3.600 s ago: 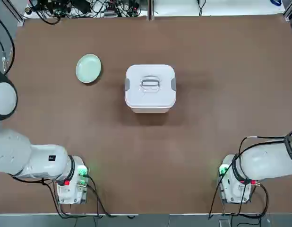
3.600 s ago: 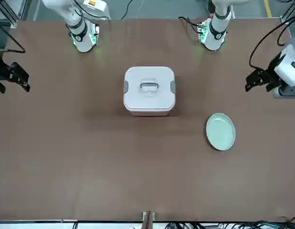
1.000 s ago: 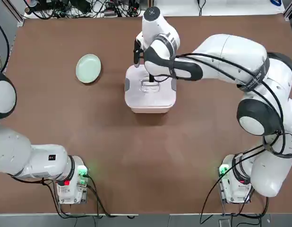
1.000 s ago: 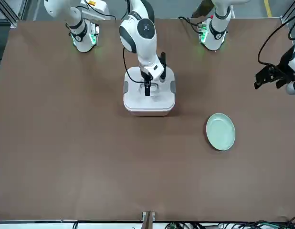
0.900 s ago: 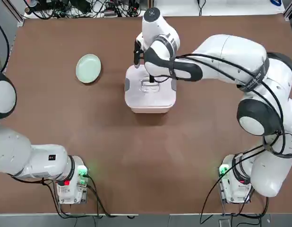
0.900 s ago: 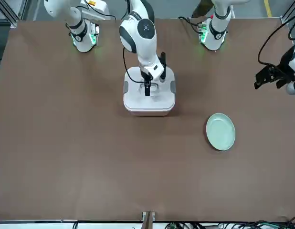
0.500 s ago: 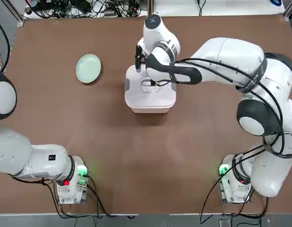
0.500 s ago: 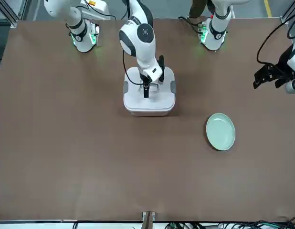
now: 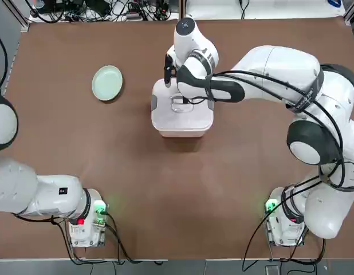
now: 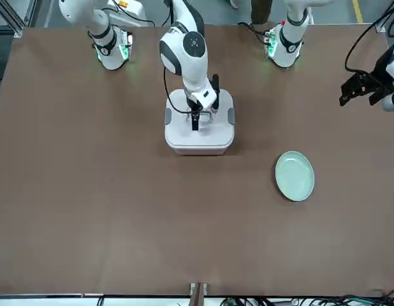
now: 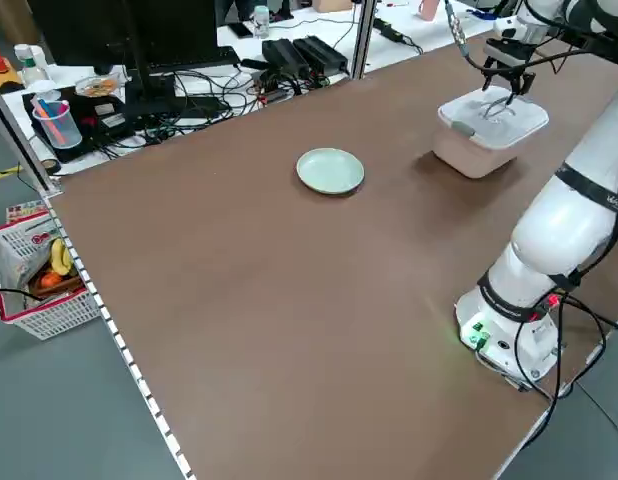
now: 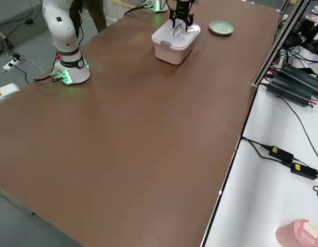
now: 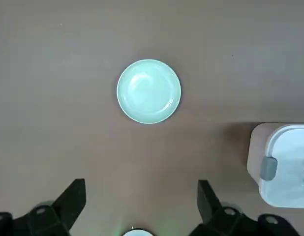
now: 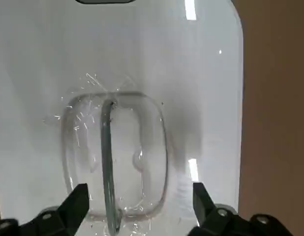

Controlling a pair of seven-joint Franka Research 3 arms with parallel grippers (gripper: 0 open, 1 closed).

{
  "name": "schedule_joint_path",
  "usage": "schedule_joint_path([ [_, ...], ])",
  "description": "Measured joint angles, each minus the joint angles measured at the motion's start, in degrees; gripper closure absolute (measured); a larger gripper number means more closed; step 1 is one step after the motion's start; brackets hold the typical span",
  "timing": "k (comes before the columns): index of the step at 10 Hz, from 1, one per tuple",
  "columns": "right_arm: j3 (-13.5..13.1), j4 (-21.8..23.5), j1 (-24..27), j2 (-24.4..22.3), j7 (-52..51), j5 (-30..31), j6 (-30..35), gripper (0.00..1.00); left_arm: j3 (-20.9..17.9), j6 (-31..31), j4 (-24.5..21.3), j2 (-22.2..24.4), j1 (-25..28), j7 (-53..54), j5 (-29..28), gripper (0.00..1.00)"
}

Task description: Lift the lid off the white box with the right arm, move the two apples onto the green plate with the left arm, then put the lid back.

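The white box (image 9: 183, 132) stands mid-table with the lid (image 9: 195, 118) on it. My right gripper (image 9: 180, 101) reaches down onto the lid's top. In the right wrist view the right gripper (image 14: 138, 194) is open, its fingers wide apart on either side of the raised flat handle (image 14: 107, 162). The green plate (image 9: 107, 83) lies bare on the table to the box's left. My left gripper (image 10: 357, 89) hangs open high over the table's left side, looking down on the plate (image 13: 148, 91). The two apples are hidden.
Both arm bases (image 9: 85, 220) (image 9: 286, 222) stand at the near table edge. Cables and power strips (image 11: 299, 55) lie past the far edge. Bare brown tabletop (image 9: 183, 189) spreads around the box and the plate.
The right arm swung in from the table's side to above the lid. Over the last second its fingers sank lower around the handle. The left gripper shifted only slightly.
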State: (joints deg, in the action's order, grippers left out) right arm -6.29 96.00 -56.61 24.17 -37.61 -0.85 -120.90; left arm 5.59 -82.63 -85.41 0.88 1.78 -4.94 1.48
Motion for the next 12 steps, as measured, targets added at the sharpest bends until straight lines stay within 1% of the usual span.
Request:
schedule_joint_path([
  [1, -0.02, 0.00, 0.00, 0.00, 0.54, 0.00, 0.00, 0.21, 0.00, 0.74, 0.00, 0.19, 0.02, -0.02, 0.00, 0.00],
  [2, -0.02, 0.01, 0.00, 0.00, 1.08, 0.00, 0.00, 0.25, 0.00, 1.06, 0.00, 0.21, 0.03, -0.06, 0.00, 0.00],
  [3, -0.03, 0.10, 0.00, 0.00, 1.38, 0.00, 0.00, 0.34, -0.01, 1.13, 0.00, 0.21, 0.03, -0.11, 0.00, 0.00],
  [4, -0.03, 0.36, -0.01, 0.00, 1.50, 0.00, 0.00, 0.39, -0.02, 1.13, 0.07, 0.21, 0.04, -0.56, 0.00, 0.00],
  [6, -0.04, 0.67, -0.02, 0.00, 3.09, 0.00, -0.01, 0.69, -0.03, 1.14, 0.61, 0.22, 0.04, -2.07, 0.00, 0.00],
  [7, -0.03, 0.69, -0.06, -0.01, 5.27, -0.01, 0.12, 0.87, -0.03, 1.14, 0.69, 0.22, 0.04, -2.22, 0.00, 0.00],
  [8, 0.15, 0.70, -0.26, -0.34, 6.95, -0.10, 1.00, 0.90, -0.03, 1.14, 0.69, 0.21, 0.02, -2.26, 0.00, 0.00],
  [10, 0.07, 0.77, -0.37, -0.88, 8.15, -0.08, 1.40, 0.90, 0.23, 1.79, 0.95, 0.25, -0.03, -2.28, 0.00, 0.00],
  [12, 0.06, 0.74, -0.38, -2.64, 8.45, -0.05, 2.61, 0.90, 0.31, 2.85, 1.54, 0.47, -0.16, -2.28, 0.00, 0.00],
])
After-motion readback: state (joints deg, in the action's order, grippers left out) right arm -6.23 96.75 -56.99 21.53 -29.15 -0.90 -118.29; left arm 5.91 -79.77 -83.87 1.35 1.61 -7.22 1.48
